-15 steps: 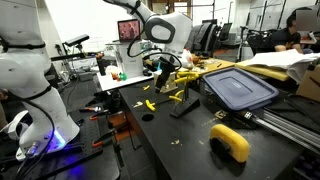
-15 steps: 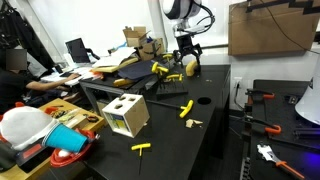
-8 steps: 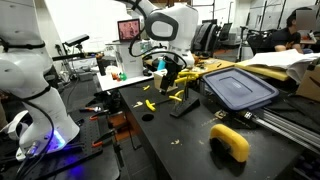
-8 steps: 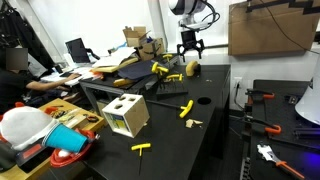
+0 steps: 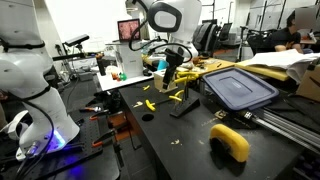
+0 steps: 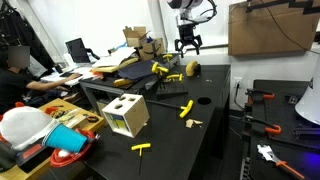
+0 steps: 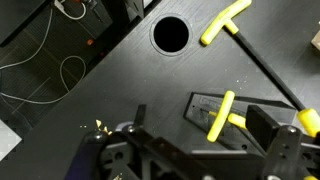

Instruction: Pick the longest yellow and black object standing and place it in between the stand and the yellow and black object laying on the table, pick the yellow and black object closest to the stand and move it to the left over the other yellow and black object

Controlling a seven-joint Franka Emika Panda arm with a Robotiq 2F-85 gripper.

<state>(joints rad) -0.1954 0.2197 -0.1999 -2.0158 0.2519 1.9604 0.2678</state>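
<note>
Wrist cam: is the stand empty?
No, a yellow-handled tool sits on the grey stand in the wrist view.

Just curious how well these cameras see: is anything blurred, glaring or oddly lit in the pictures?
Wrist view: the yellow tool on the black table is sharp, while the end effector, close up, is dark and soft. In an exterior view, a purple glow shines beneath the white robot.

Both exterior views face the table (image 5: pixel 190 140) (image 6: pixel 200 140) from seemingly opposite ends, fairly far; wrist view looks down, near.
</note>
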